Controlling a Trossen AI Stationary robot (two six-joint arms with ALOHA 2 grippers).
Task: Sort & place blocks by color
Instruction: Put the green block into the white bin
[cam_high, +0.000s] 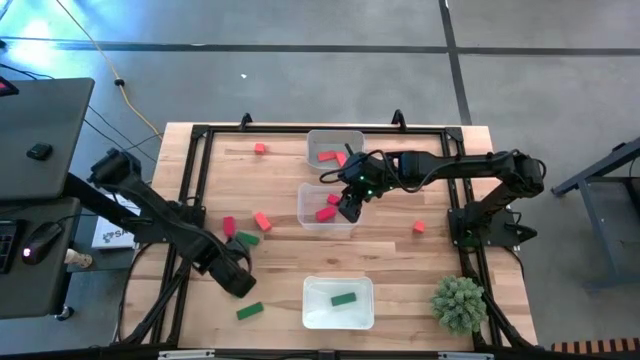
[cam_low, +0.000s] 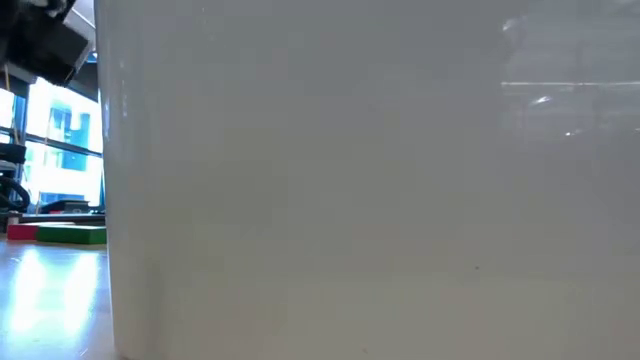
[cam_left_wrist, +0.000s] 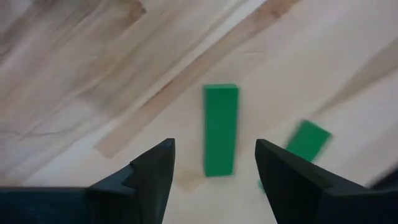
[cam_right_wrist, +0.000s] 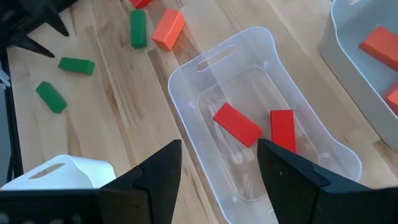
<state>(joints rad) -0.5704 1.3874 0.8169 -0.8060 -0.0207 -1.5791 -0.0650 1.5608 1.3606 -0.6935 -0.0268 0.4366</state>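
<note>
The blocks are partly sorted and partly loose. Two deep red blocks (cam_right_wrist: 237, 124) lie side by side in the clear middle tray (cam_high: 327, 207), and two orange-red blocks (cam_high: 329, 156) sit in the pale tray (cam_high: 336, 148) just behind it. One green block (cam_high: 344, 298) lies alone in the white tray (cam_high: 339, 302) at the front edge.

Loose on the tabletop (cam_high: 400, 260) are an orange-red cube (cam_high: 260, 148) at the back left, another small orange-red one (cam_high: 419, 227) to the right of the middle tray, and a cluster left of that tray: a deep red block (cam_high: 229, 226), an orange-red bar (cam_high: 262, 220) and a green bar (cam_high: 247, 238). A further green bar (cam_high: 250, 311) lies near the front left.

The right hand (cam_high: 348, 205) hangs over the middle tray, fingers spread apart and holding nothing; the two red blocks show between them in its wrist view. The left hand (cam_high: 234, 275) is low over the bare wood at the front left, also released, with a green bar (cam_left_wrist: 220, 129) lying lengthwise between its open fingers and a second green block (cam_left_wrist: 307, 140) just beside.

A spiky green plant ball (cam_high: 459, 302) sits at the front right corner.
</note>
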